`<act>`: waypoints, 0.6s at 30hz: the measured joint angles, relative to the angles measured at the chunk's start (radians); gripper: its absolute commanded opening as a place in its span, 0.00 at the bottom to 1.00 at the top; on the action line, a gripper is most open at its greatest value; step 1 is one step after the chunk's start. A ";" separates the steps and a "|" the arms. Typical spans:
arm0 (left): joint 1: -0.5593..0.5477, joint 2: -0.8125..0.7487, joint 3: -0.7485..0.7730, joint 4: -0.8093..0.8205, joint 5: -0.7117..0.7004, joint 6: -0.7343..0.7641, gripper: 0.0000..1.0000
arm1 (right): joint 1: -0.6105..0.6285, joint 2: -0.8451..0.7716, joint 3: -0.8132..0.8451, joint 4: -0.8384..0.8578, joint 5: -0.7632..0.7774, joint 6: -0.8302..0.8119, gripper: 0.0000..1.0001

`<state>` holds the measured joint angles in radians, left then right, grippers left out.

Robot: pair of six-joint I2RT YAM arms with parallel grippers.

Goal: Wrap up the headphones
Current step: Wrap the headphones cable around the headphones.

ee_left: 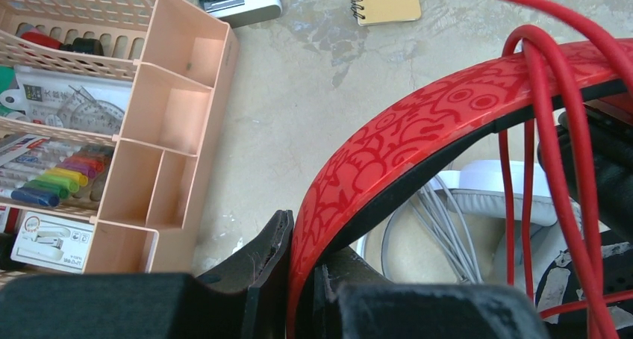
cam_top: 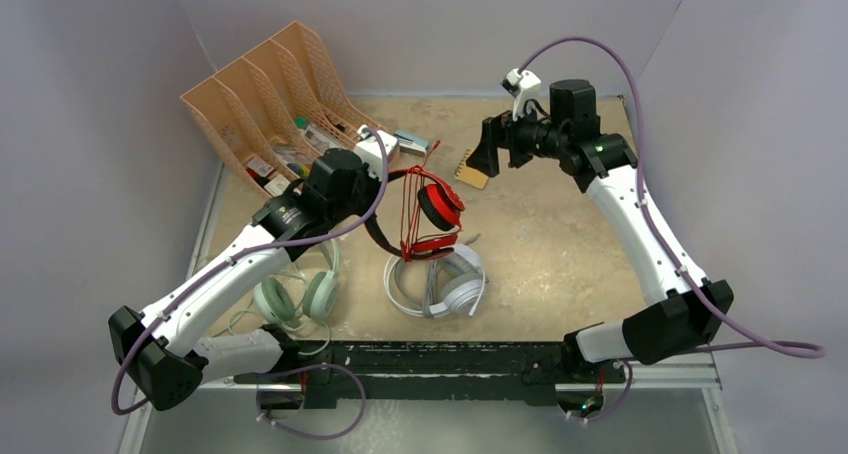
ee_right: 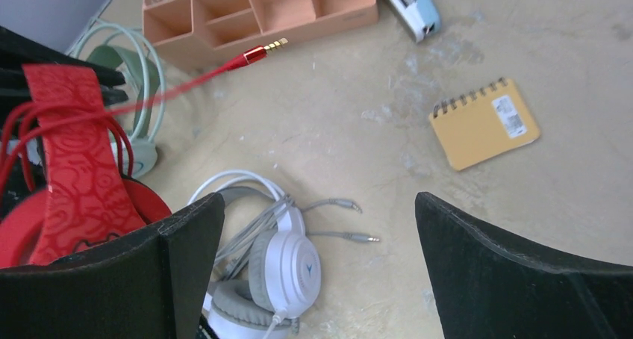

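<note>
The left pincer (ee_left: 302,238) is clamped tight on the patterned red headband of the red and black headphones (cam_top: 432,212), holding them above the tabletop (cam_top: 560,244) with the red cord (ee_left: 556,130) looped round the band. The right pincer (ee_right: 319,204) stands wide apart, gripping nothing, near the yellow notebook (ee_right: 485,124). The white headphones (cam_top: 440,284) and mint-green headphones (cam_top: 295,296) lie on the tabletop.

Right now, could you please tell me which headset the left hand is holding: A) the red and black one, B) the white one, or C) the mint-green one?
A: the left hand is shut on the patterned band of the red and black headset, while the white headset and the mint-green headset lie on the table.
</note>
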<state>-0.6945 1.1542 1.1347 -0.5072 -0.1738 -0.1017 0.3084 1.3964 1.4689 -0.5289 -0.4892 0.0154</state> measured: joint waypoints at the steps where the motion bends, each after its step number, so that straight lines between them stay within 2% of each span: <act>1: 0.001 0.000 0.000 0.000 0.004 0.000 0.00 | 0.000 0.000 0.014 0.001 0.002 0.000 0.99; 3: 0.001 -0.002 0.000 -0.001 0.011 0.000 0.00 | 0.000 -0.001 0.039 0.013 0.020 -0.001 0.99; 7: 0.002 -0.021 -0.006 -0.003 0.032 0.020 0.00 | 0.000 -0.004 0.047 0.054 0.009 -0.027 0.87; 15: 0.008 -0.044 -0.026 0.018 0.041 0.126 0.00 | -0.001 0.003 -0.004 0.206 -0.267 -0.153 0.68; 18: 0.012 -0.032 -0.026 0.009 0.048 0.153 0.00 | 0.000 0.019 -0.025 0.248 -0.361 -0.195 0.65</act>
<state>-0.6827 1.1221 1.1091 -0.4980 -0.1261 0.0517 0.3084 1.4155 1.4441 -0.2810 -0.8501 -0.1791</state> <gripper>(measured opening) 0.101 0.673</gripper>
